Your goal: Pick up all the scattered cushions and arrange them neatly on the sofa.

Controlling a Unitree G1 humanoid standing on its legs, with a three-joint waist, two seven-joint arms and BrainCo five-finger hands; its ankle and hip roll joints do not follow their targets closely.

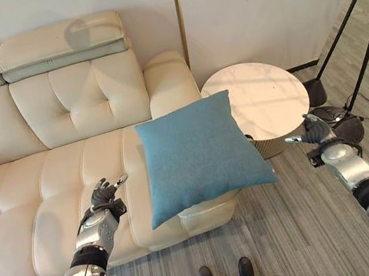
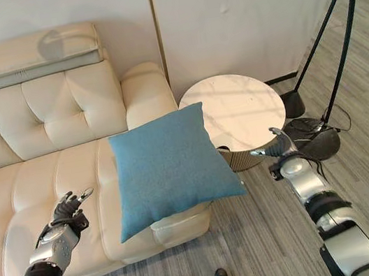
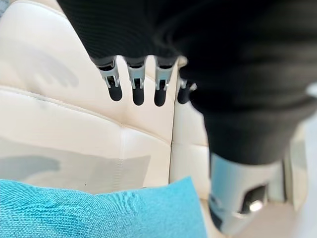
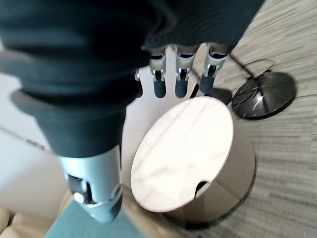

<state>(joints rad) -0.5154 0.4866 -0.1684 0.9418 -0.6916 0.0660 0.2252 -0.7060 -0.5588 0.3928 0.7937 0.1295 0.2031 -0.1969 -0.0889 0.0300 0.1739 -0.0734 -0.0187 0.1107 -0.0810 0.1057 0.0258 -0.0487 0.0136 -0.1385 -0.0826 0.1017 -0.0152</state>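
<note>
A blue cushion [image 1: 198, 153] lies tilted over the cream sofa's [image 1: 52, 195] right end, overhanging its armrest. Left hand [image 1: 105, 192] and right hand [image 1: 317, 131], fingers relaxed, flank it empty, beside the round desk [image 1: 263, 96].

even bright room light, soft shadows on the sofa [image 1: 48, 168], wrist views blurred up close
</note>
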